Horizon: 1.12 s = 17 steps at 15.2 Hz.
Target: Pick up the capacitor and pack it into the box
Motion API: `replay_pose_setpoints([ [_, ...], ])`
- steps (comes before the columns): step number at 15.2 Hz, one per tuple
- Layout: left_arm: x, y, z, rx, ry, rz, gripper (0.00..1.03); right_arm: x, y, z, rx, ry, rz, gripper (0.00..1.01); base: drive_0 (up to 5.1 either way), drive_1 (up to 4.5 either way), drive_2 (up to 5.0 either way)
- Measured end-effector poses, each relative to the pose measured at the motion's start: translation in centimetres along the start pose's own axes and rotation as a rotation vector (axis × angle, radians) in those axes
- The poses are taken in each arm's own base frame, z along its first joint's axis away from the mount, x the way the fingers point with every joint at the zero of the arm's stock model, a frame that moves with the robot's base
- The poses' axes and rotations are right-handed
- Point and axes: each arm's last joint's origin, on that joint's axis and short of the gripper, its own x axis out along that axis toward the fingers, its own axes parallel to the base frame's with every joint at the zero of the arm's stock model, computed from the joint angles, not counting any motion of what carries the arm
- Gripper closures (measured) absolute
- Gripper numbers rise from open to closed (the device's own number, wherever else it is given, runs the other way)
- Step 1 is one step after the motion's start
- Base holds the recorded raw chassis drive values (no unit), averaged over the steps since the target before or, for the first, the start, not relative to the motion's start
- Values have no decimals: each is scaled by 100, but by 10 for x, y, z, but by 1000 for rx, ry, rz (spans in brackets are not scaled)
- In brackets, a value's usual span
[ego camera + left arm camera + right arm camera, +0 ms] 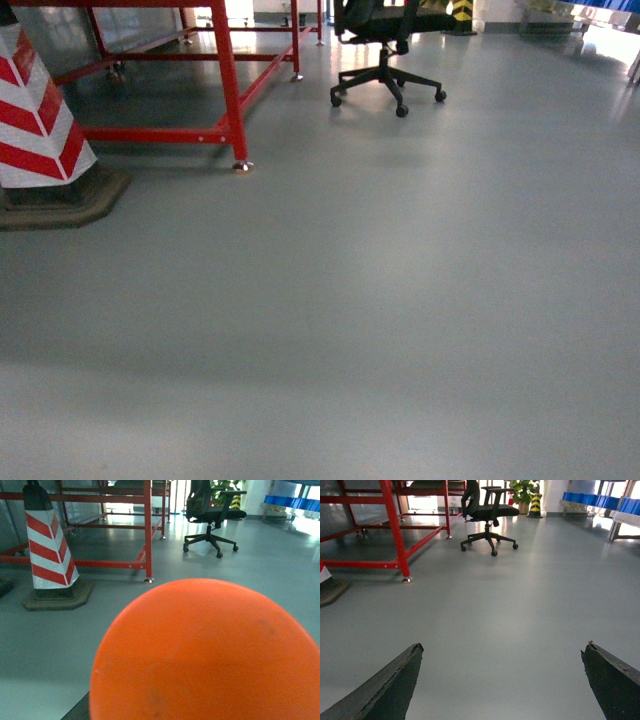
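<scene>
1. Although the task names a capacitor and a box, only the capacitor shows, the orange thing held in the left gripper, so where the box lies cannot be told; no table carrying it is in sight either.
2. As a judgement only: a capacitor is likely small, light and rigid, with thin leads that bend, so the body rather than the leads would be the place to pinch, gently.
3. The right gripper [502,682] has its jaws spread wide over bare grey floor [400,330], holding nothing.
4. The left wrist view is mostly filled by a smooth orange dome [210,655] at 6 o'clock; the left jaws are part open, holding it.
5. Farther out, a red frame [225,75] stands at 11 o'clock, a red-and-white striped cone [35,120] at 10 o'clock, and a black office chair [385,50] at 12 o'clock.
</scene>
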Motion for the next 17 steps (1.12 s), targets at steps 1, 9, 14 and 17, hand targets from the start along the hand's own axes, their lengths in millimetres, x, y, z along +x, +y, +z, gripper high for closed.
replay_pose_setpoints([
  [1,0,0,0,0,-3,0,59,0,0,0,0,-5,0,3,-506,239,239],
  [9,0,0,0,0,1,0,59,0,0,0,0,-2,0,3,-506,239,239],
  [14,0,0,0,0,-1,1,59,0,0,0,0,-2,-1,3,-506,239,239],
  [17,0,0,0,0,-2,1,59,0,0,0,0,-1,0,3,-506,239,239],
])
